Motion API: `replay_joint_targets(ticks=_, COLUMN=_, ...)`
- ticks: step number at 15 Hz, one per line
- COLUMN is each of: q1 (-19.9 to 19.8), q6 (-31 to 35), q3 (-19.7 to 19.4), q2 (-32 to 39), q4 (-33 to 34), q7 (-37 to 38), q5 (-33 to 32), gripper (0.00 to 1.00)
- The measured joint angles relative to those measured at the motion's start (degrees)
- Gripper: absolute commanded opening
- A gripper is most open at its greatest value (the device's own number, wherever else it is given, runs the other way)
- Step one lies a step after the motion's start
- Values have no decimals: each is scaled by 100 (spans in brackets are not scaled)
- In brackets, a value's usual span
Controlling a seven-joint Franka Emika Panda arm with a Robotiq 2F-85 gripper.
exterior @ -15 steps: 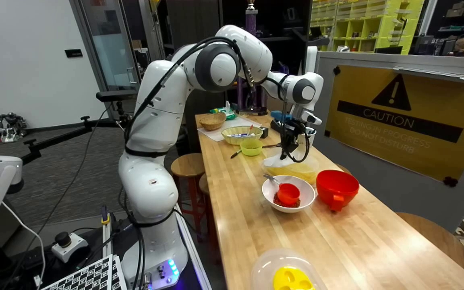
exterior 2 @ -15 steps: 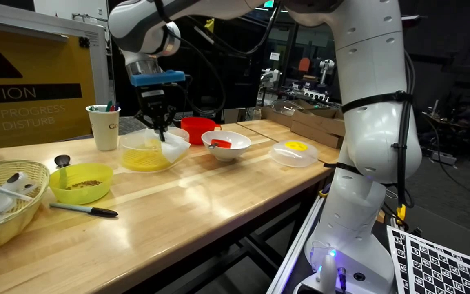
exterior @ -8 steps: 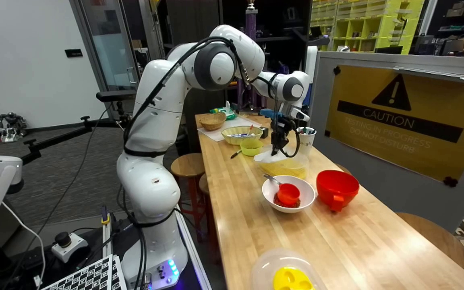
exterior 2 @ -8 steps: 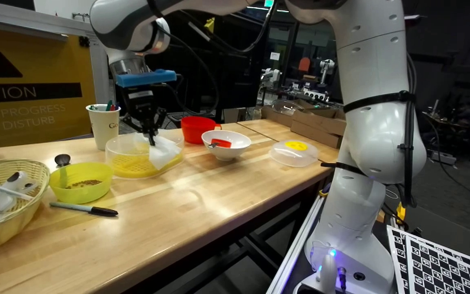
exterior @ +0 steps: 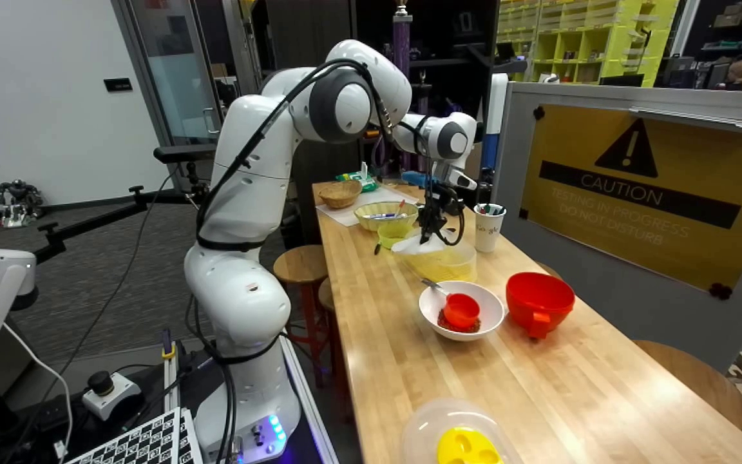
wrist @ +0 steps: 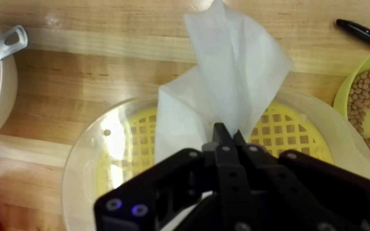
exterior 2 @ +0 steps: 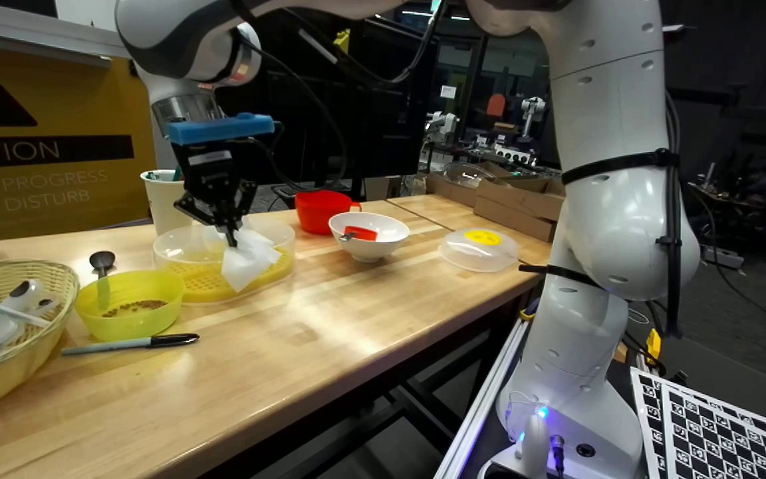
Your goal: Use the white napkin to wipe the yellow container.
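The yellow container (exterior: 448, 265) is low, wide and translucent, with a yellow grid inside; it also shows in an exterior view (exterior 2: 207, 283) and the wrist view (wrist: 284, 128). My gripper (wrist: 231, 133) is shut on the white napkin (wrist: 217, 54), pinching its middle over the inside of the container. In both exterior views the gripper (exterior: 424, 237) (exterior 2: 231, 241) points down at the container, and the napkin (exterior: 413, 245) (exterior 2: 247, 261) drapes over the near wall, partly inside and partly outside. The part of the napkin under the fingers is hidden.
A lime bowl (exterior 2: 131, 313) with brown pellets stands against or very close to the container. A black-capped marker (exterior 2: 133, 343) lies beside it. A paper cup (exterior: 488, 229), a white bowl (exterior: 433, 317) with a red scoop, a red bowl (exterior: 542, 299) and a basket (exterior 2: 24, 359) stand nearby.
The gripper and napkin have moved toward the lime bowl and basket. The container has slid along with them. The lime bowl and marker have shifted slightly the same way.
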Motion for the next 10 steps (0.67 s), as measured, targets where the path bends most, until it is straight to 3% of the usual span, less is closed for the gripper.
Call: replay_joint_targets(ticks=10, q1=-86, q6=3, q3=-33, q2=-48, q4=10, q7=0, q5=0, gripper=0)
